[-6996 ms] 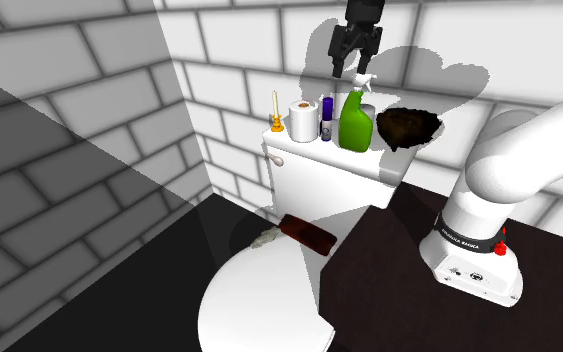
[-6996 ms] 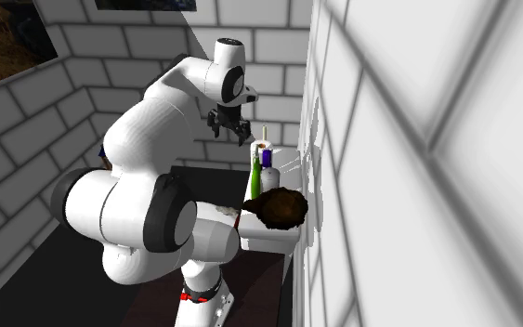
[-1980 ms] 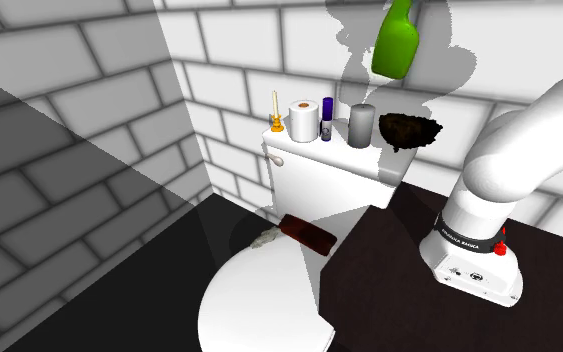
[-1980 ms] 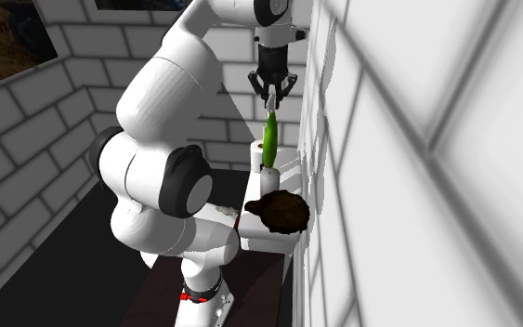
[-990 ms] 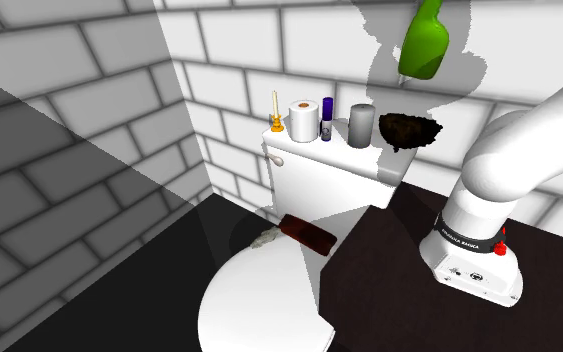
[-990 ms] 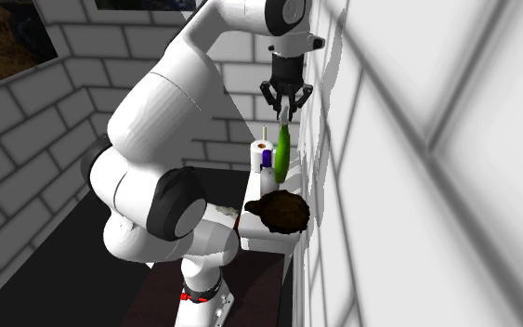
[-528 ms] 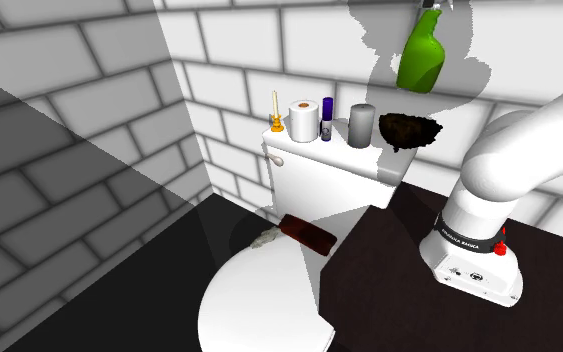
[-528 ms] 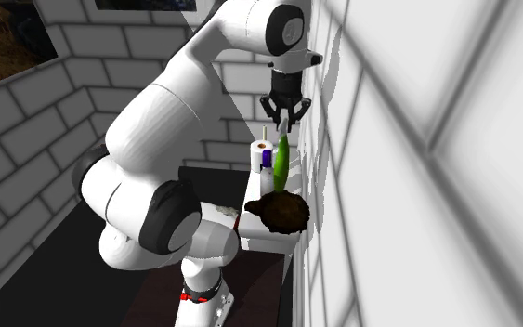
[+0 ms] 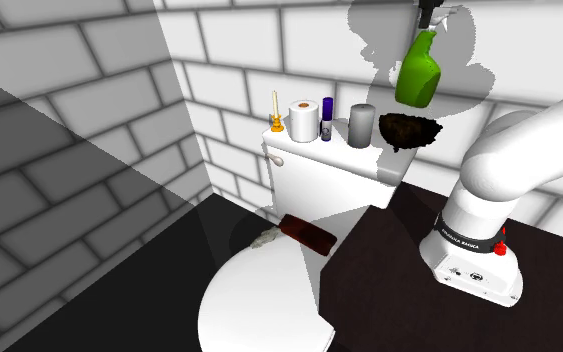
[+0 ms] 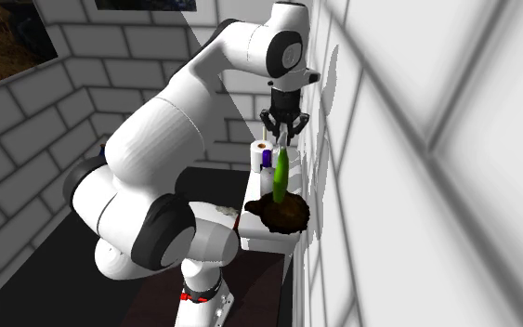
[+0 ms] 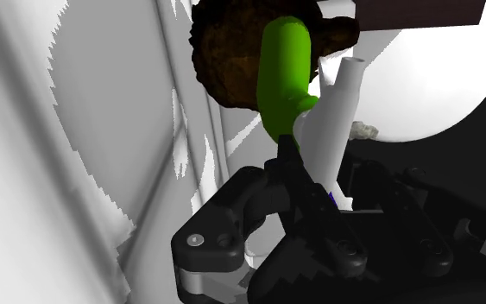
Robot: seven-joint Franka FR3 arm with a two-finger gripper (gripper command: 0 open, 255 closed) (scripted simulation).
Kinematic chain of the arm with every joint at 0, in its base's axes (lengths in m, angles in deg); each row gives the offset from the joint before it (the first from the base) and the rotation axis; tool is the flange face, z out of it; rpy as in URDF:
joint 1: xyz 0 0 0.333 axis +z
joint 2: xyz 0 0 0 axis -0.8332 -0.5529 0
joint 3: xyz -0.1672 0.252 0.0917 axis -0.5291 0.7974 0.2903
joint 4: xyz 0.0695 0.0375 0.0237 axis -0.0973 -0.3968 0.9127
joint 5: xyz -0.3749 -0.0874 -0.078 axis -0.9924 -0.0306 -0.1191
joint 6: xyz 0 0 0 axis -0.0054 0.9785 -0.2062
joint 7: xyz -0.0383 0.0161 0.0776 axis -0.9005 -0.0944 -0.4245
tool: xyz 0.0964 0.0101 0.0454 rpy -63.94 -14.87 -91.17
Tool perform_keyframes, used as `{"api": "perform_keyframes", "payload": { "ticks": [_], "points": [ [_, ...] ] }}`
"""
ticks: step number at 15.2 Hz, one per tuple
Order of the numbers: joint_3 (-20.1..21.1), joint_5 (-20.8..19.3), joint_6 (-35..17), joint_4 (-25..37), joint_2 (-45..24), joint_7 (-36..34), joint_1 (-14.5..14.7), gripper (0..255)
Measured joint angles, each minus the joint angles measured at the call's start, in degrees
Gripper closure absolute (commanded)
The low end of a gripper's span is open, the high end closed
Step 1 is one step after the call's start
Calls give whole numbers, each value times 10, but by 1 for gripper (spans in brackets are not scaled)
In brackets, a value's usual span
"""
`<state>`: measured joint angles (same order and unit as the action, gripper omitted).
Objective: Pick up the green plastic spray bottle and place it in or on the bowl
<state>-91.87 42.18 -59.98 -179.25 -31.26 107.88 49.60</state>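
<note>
Fingers [image 11: 286, 166], black, are closed on the neck of the green spray bottle [image 9: 416, 72], just under its white spray head [image 11: 331, 108], and the bottle hangs from them in the air. It hangs directly over the dark brown bowl [image 9: 407, 128], with its base down and very near to the rim of the bowl; I cannot tell if the base touches the bowl. In the shoulder view the bottle is a little tilted, with the base more toward that view's left. The bowl stands on the lid of the white toilet tank [image 9: 334, 170], at the end that is close to the white arm [image 9: 514, 150], next to the brick wall [image 9: 229, 70]. On the same lid, in a row beside the bowl, stand a grey cylinder [image 9: 362, 125], a small purple bottle [image 9: 326, 112], a white paper roll [image 9: 303, 120] and a thin orange thing [image 9: 276, 115]. Below the tank, a brown flat object [image 9: 307, 233] lies by the white toilet seat [image 9: 259, 300].
</note>
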Motion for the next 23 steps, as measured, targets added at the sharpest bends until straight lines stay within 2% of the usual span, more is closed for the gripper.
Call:
{"api": "perform_keyframes", "payload": {
  "ticks": [6, 13, 14, 20, 23],
  "points": [
    [-5, -7, -41, -61, 20, -4, -5, 255],
    [-6, -8, -50, -74, 25, -5, -5, 255],
    [-6, -8, -50, -74, 25, -5, -6, 0],
    [-6, -8, -50, -74, 25, -5, -6, 0],
    [-4, -4, -17, -26, 10, 0, -3, 0]
  ]
}}
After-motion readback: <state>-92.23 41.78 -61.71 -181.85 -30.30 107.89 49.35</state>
